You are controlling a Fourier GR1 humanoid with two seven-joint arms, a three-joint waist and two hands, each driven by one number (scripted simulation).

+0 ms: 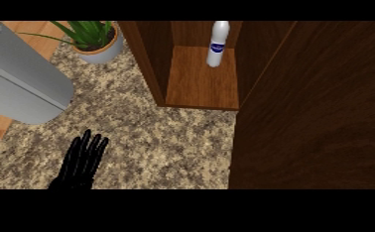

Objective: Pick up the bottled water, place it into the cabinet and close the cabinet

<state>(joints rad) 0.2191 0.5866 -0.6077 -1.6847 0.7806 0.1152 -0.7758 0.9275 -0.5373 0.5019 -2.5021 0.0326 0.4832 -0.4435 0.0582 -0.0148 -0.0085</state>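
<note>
Head view, bottled water (pixel 218 42) upright in cabinet (pixel 201 85), blue label unreadable, left hand (pixel 82 159) fingers straight, empty

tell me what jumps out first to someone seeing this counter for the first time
The white water bottle stands upright inside the open wooden cabinet, toward the back of its shelf. The cabinet's dark door is swung open and fills the right side of the view. At the lower left a black left hand rests open over the speckled counter, and a potted plant sits at the upper left.
</note>
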